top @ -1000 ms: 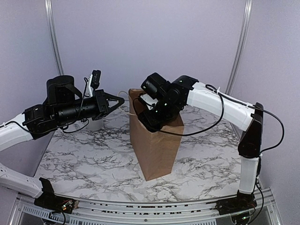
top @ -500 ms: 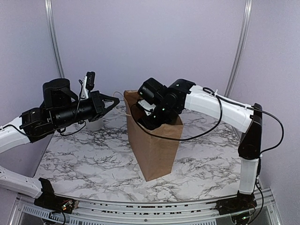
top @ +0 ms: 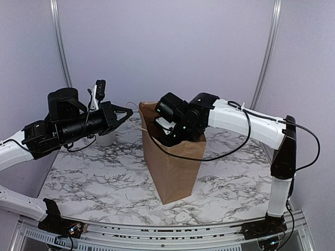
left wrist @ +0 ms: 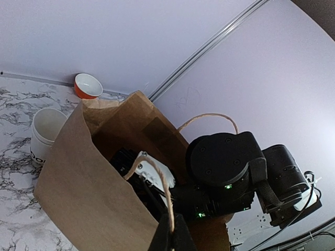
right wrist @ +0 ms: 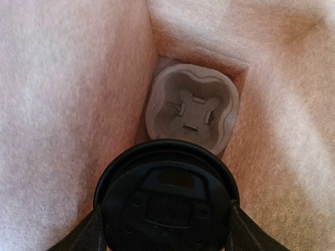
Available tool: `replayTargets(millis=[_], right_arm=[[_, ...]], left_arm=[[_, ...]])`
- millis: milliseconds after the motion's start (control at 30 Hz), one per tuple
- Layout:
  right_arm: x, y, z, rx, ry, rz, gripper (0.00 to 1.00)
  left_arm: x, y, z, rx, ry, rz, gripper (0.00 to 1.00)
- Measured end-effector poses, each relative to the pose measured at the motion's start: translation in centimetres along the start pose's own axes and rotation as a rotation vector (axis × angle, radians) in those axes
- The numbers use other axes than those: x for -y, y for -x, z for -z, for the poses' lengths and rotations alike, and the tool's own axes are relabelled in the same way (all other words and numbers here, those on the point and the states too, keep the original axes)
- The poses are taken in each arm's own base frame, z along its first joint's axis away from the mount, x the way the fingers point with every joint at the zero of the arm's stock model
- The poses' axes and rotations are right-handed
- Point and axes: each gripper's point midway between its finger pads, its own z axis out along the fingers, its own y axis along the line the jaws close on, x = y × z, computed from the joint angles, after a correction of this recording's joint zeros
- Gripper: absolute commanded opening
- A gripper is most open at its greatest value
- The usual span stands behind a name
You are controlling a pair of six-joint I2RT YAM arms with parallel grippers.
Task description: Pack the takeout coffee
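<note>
Coffee [right wrist: 166, 201] judged light, crushable, spill-prone; keep upright. Right claw [right wrist: 166, 232] clamps its sides, above carrier [right wrist: 192, 107]. Left claw [left wrist: 170, 238] pinches bag handle [left wrist: 157, 175].

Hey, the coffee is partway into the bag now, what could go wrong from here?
1. The takeout coffee hangs in the right end effector above the moulded cup tray, which looks offset from it. Released like this, it might catch the tray's rim and tip.
2. The left end effector grips only the thin twine handle of the paper bag. A pull might tear the handle or tilt the bag.
</note>
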Motion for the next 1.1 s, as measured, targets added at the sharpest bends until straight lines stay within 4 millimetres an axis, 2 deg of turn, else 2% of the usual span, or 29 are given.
replayTargets(millis=[767,967,1100], right_arm=[[0.3,-1.6,-0.5,-0.023,0.001,0.003,0.64],[0.3,-1.4,0.4,-0.03,0.001,0.004,0.64],[-0.1,-0.5,1.5,-0.015,0.006,0.007,0.64]], left_arm=[[-0.5,0.6,0.3,0.029,0.03,-0.024,0.0],[-0.5,0.5,0.3,0.028,0.029,-0.024,0.0],[-0.5,0.5,0.3,0.028,0.029,-0.024,0.0]])
